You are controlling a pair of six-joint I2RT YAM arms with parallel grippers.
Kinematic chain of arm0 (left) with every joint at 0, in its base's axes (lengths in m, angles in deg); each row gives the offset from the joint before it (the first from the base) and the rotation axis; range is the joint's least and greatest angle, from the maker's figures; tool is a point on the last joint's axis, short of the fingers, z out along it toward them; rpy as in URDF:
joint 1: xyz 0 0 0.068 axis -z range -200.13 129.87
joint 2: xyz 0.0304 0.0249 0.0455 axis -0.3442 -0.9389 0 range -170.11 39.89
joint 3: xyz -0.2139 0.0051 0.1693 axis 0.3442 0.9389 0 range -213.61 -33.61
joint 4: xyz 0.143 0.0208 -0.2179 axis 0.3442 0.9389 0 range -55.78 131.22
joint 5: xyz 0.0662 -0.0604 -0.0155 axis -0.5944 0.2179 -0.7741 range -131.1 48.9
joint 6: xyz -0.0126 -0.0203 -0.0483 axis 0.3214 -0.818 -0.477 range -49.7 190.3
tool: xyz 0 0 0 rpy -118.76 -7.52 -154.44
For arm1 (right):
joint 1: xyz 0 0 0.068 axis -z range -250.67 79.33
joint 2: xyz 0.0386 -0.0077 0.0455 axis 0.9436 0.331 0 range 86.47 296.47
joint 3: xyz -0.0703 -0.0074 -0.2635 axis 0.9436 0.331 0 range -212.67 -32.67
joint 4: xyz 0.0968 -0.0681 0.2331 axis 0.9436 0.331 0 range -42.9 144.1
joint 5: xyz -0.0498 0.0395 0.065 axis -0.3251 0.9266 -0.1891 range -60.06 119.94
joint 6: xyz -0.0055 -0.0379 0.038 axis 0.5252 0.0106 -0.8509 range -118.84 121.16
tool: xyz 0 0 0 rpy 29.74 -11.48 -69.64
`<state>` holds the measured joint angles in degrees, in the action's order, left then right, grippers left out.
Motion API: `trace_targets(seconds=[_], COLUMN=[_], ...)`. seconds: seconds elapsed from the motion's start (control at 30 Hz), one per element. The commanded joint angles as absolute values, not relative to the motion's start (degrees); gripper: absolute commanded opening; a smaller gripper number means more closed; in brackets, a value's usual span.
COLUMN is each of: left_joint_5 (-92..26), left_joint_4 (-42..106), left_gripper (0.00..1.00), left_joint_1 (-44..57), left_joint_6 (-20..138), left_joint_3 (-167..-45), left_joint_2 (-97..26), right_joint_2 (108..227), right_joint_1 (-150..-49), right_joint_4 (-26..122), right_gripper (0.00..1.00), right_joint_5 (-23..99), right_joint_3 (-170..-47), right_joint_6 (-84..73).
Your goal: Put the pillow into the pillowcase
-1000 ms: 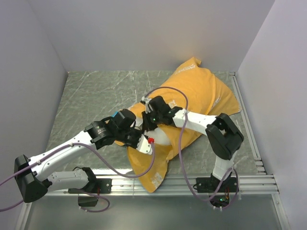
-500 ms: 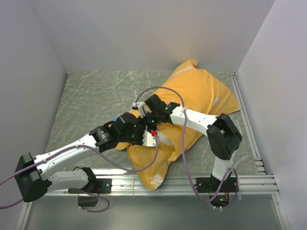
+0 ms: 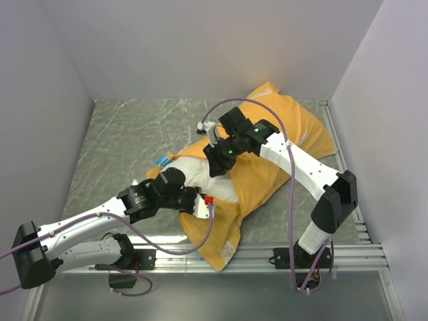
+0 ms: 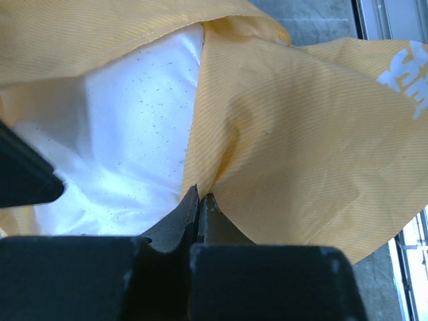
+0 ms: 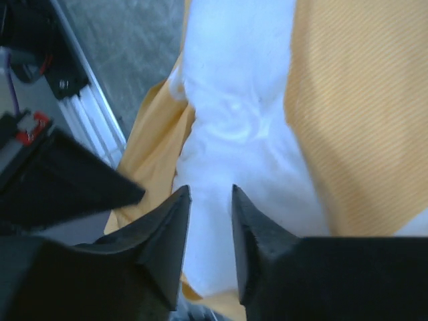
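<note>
Edge fabric of the pillowcase (image 3: pixel 281 137) is clamped between the closed jaws of the left gripper (image 4: pixel 200 195). The pillow (image 3: pixel 198 175) is seated partly inside the pillowcase. The right gripper (image 5: pixel 209 194) is positioned over exposed pillow, jaws slightly apart, nothing gripped.

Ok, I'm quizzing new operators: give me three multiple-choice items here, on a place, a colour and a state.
1. Where does the pillow show? A) in the case's open mouth B) nowhere, all covered C) wholly outside the case
2. The case's upturned face is: A) green B) orange-yellow C) red
3. The left claw is: A) open in air B) shut on the pillow C) shut on the case's edge
Key: 1 A, white shows inside the orange opening; 2 B, plain from the top view; 3 C, it pinches orange fabric in its wrist view.
</note>
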<state>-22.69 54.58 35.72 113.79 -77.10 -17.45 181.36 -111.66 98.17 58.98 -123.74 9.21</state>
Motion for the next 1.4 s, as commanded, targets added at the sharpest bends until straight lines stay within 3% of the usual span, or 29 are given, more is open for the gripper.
trace_targets(seconds=[0.0, 0.4, 0.6, 0.7, 0.83, 0.9, 1.07, 1.27, 1.37], left_joint_5=[-22.9, -30.1, -40.0, -31.9, -18.5, -14.5, -15.9, -18.2, -21.8], left_joint_4=[51.7, 54.7, 46.6, 51.1, 60.1, 63.1, 59.0, 54.1, 51.5], left_gripper=[0.00, 0.00, 0.00, 0.00, 0.00, 0.00, 0.00, 0.02, 0.06], left_joint_1=[35.9, 35.9, 35.9, 35.9, 35.9, 36.2, 36.4, 36.4, 36.4], left_joint_6=[114.9, 113.8, 113.5, 112.5, 116.2, 121.2, 123.0, 116.1, 111.7], left_joint_3=[-76.9, -86.5, -95.5, -94.9, -85.7, -78.5, -71.1, -73.5, -74.5], left_joint_2=[-15.8, -13.1, -14.0, -13.9, -13.0, -12.4, -12.7, -15.1, -15.0], right_joint_2=[183.1, 200.2, 198.6, 195.7, 189.8, 186.2, 181.8, 181.8, 189.7], right_joint_1=[-112.3, -114.1, -114.7, -115.1, -113.8, -113.5, -113.4, -113.6, -114.5], right_joint_4=[106.5, 96.7, 98.2, 98.7, 102.7, 106.2, 113.7, 109.6, 109.3], right_gripper=[0.36, 0.29, 0.31, 0.33, 0.41, 0.50, 0.63, 0.63, 0.62], right_joint_5=[61.2, 49.3, 54.4, 56.7, 60.9, 61.6, 55.4, 52.6, 55.0], right_joint_3=[-121.3, -102.5, -102.6, -102.6, -107.9, -113.2, -122.1, -130.0, -137.5], right_joint_6=[13.7, 15.0, 15.6, 15.0, 14.3, 14.9, 17.6, 15.9, 13.4])
